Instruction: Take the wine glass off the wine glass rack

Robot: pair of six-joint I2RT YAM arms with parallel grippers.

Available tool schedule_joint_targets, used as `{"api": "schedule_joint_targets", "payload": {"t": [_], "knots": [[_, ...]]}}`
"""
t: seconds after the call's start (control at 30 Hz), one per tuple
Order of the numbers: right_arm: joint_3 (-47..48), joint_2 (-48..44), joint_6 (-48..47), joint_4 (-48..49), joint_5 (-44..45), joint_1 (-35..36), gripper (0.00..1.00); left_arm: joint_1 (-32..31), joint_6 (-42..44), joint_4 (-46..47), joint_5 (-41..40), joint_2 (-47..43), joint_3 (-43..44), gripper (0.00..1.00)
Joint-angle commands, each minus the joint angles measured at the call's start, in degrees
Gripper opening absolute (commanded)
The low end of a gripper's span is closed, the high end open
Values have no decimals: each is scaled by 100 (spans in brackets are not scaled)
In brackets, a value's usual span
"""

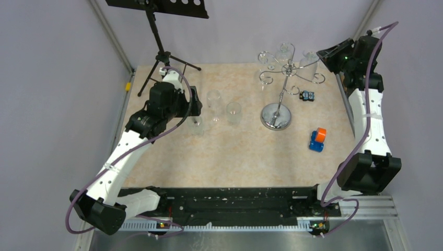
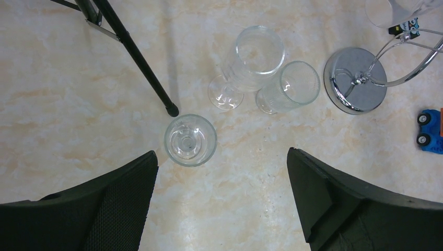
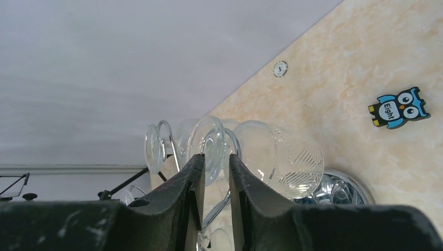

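Observation:
The chrome wine glass rack (image 1: 277,117) stands at the back right, its scroll arms up top; its disc base also shows in the left wrist view (image 2: 355,78). A patterned wine glass (image 1: 309,67) hangs upside down on the rack's right arm, and another (image 1: 283,52) hangs behind. My right gripper (image 1: 323,54) is at that right glass. In the right wrist view the gripper (image 3: 214,159) is nearly closed just short of the round foot (image 3: 213,144), not yet around the stem, with the bowl (image 3: 284,159) to the right. My left gripper (image 2: 222,154) is open and empty over the table, near a standing glass (image 2: 190,140).
Two more glasses (image 1: 213,102) (image 1: 233,112) stand left of the rack. A black tripod music stand (image 1: 156,52) is at the back left, one leg (image 2: 141,63) close to the left gripper. An owl sticker (image 1: 307,95) and a blue-orange toy (image 1: 317,139) lie at the right.

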Motion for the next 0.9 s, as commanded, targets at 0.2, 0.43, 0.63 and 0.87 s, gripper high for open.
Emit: {"api": "schedule_joint_targets", "payload": {"t": [0.2, 0.43, 0.63, 0.87], "knots": [[120, 175, 186, 465, -127, 29, 23, 34, 44, 213, -128, -149, -36, 97], [-86, 218, 389, 836, -445, 29, 20, 34, 44, 207, -156, -149, -37, 97], [-290, 280, 823, 1302, -873, 29, 19, 34, 40, 186, -186, -158, -34, 97], [-536, 272, 1256, 1789, -1164, 29, 19, 34, 35, 190, -200, -171, -46, 97]]}}
